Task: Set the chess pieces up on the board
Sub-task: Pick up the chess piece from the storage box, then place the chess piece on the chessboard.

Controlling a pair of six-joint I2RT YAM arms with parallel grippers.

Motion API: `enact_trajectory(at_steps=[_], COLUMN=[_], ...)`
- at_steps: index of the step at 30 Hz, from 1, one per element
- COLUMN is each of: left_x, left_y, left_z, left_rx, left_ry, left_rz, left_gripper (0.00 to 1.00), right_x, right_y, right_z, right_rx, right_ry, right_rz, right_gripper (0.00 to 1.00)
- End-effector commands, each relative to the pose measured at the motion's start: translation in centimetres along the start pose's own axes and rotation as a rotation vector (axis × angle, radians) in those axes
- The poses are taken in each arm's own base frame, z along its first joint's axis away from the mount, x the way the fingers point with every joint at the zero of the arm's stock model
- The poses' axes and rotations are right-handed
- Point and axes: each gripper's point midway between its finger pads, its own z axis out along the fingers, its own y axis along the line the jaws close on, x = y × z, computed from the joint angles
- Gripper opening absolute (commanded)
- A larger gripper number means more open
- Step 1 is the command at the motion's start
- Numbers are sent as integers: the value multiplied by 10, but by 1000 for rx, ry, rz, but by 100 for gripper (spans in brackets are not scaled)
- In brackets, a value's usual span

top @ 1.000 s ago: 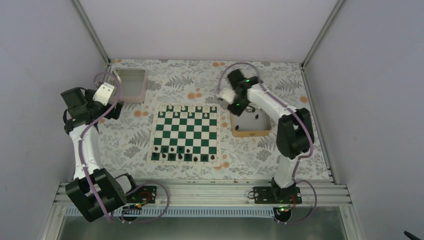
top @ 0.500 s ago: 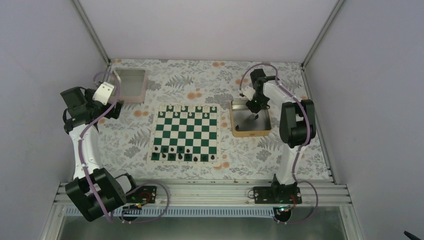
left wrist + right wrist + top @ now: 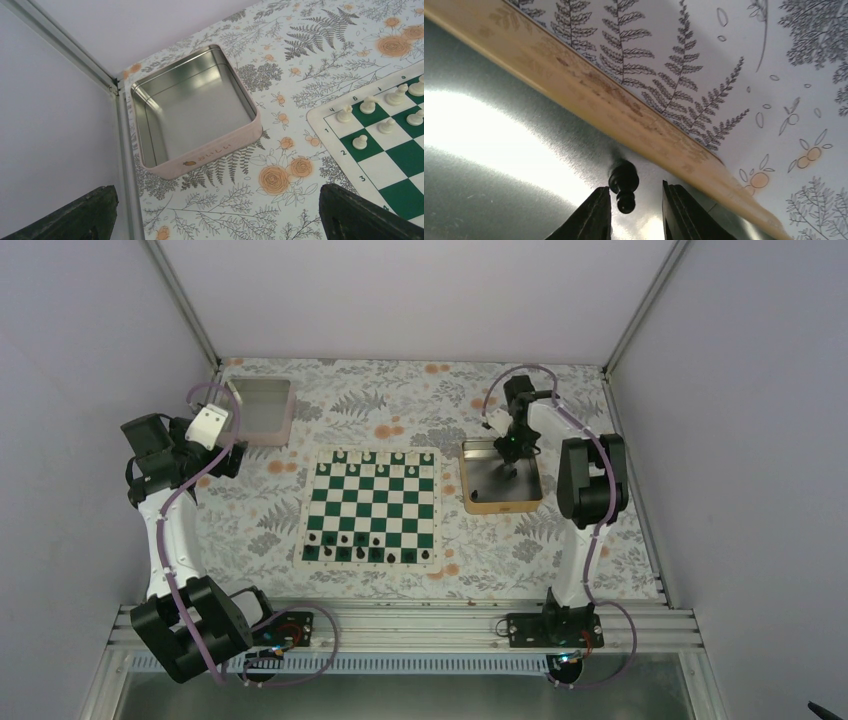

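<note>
The board (image 3: 372,502) lies at mid-table, with several black chess pieces (image 3: 343,552) along its near rows and white pieces (image 3: 380,456) along the far rows. My right gripper (image 3: 510,454) reaches down into the gold-rimmed tray (image 3: 500,508). In the right wrist view its jaws (image 3: 635,187) stand open on either side of one small black piece (image 3: 624,180), which lies on the tray floor close to the left finger (image 3: 596,210). My left gripper (image 3: 217,205) hangs wide open and empty over the floral cloth near the board's far left corner (image 3: 325,117).
The tray's golden wall (image 3: 624,110) runs just beyond the piece. An empty pale pink tin (image 3: 200,160) sits at the far left beside the frame post (image 3: 120,165). White pieces (image 3: 370,105) stand on the board's far corner squares.
My right arm has swung from the tray's left corner toward its middle and lowered into it, jaws still a little open. The left arm has not moved.
</note>
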Motion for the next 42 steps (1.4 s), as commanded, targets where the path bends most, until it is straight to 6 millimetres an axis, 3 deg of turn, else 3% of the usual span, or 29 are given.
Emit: enact_trajectory(at_steps=[1, 7, 14, 19, 24, 29, 33, 37, 42], left_x=[-7, -2, -2, -3, -3, -5, -5, -5, -2], left_y=[4, 2, 3, 3, 3, 4, 5, 6, 4], left_z=[-2, 0, -1, -2, -2, -2, 0, 1, 1], left_rx=[-9, -7, -12, -12, -12, -10, -9, -10, -13], left_ry=[-28, -18, -18, -17, -19, -25, -25, -24, -18], left_rz=[22, 24, 32, 31, 29, 24, 19, 14, 14], left_gripper=[100, 100, 100, 100, 100, 100, 100, 100, 100], right_x=[-10, -5, -7, -16, -29, -53, -74, -83, -81], right_y=[-10, -5, -1, -5, 6, 55, 124, 201, 272], right_z=[2, 15, 11, -18, -62, -114, -138, -135, -111], right_rx=[6, -23, -48, -24, 16, 11, -72, -167, -263], right_ry=[-34, -6, -19, -63, -104, -167, -212, -211, -162], right_rz=[-2, -2, 4, 6, -30, -130, -255, -403, -523], right_gripper=[29, 22, 13, 7, 4, 5, 6, 6, 6])
